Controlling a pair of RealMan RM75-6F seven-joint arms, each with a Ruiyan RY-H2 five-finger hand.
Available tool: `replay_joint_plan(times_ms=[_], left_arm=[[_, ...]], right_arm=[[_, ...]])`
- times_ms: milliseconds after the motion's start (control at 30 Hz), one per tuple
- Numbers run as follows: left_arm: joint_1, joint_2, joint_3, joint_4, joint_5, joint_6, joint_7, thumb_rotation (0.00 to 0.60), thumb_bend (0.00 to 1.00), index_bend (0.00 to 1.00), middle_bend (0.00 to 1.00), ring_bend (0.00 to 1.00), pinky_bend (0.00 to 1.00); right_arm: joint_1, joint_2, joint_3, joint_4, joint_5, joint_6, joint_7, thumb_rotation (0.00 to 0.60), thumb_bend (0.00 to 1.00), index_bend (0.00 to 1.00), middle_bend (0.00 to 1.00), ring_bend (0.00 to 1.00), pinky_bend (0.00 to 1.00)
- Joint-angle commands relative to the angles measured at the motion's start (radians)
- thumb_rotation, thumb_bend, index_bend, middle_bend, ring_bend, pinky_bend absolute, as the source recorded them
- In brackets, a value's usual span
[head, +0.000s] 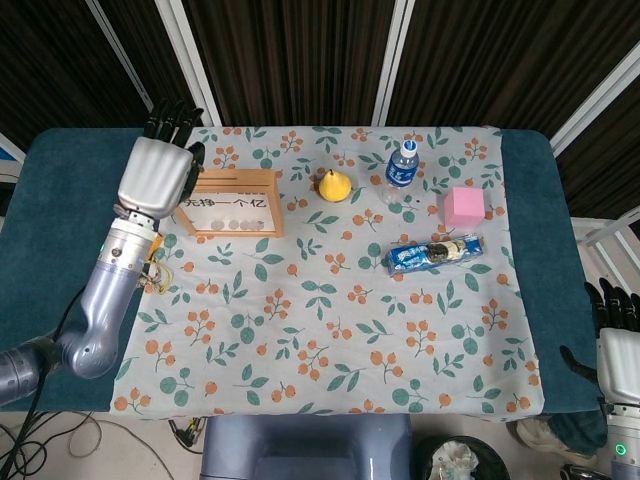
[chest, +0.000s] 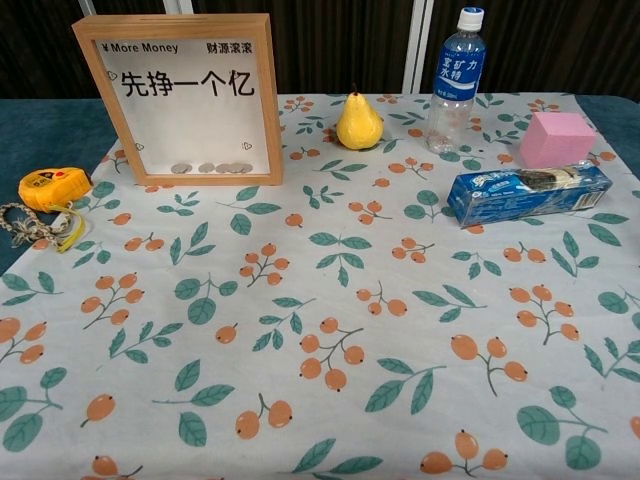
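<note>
My left hand (head: 158, 165) is raised over the table's back left, fingers spread and holding nothing; it covers the left end of the wooden coin-box frame (head: 232, 201) in the head view. The chest view shows no hand, only the frame (chest: 187, 92) standing upright with coins at its bottom. My right hand (head: 617, 338) hangs beyond the table's right edge, low at the picture's border, fingers apart and empty. A yellow tape measure (chest: 53, 186) with a cord lies left of the frame.
On the floral cloth (head: 340, 330) stand a yellow pear (head: 334, 185), a water bottle (head: 402, 166), a pink cube (head: 465, 207) and a blue biscuit packet (head: 434, 253) lying flat. The cloth's near half is bare. Blue table surface (head: 60, 250) flanks both sides.
</note>
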Motion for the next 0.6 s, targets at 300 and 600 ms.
replay_joint_plan(times_ms=[300, 600], left_arm=[[-0.101, -0.131, 0.037, 0.273, -0.057, -0.09, 0.015, 0.6, 0.48, 0.67, 0.09, 0.0, 0.0], [-0.114, -0.182, 0.064, 0.34, -0.019, -0.102, -0.045, 0.6, 0.48, 0.67, 0.09, 0.0, 0.0]], right_arm=[[0.001, 0.0, 0.001, 0.0, 0.003, -0.004, 0.002, 0.6, 0.3, 0.08, 0.0, 0.0, 0.0], [0.001, 0.001, 0.003, 0.001, 0.007, -0.003, 0.003, 0.6, 0.3, 0.08, 0.0, 0.0, 0.0]])
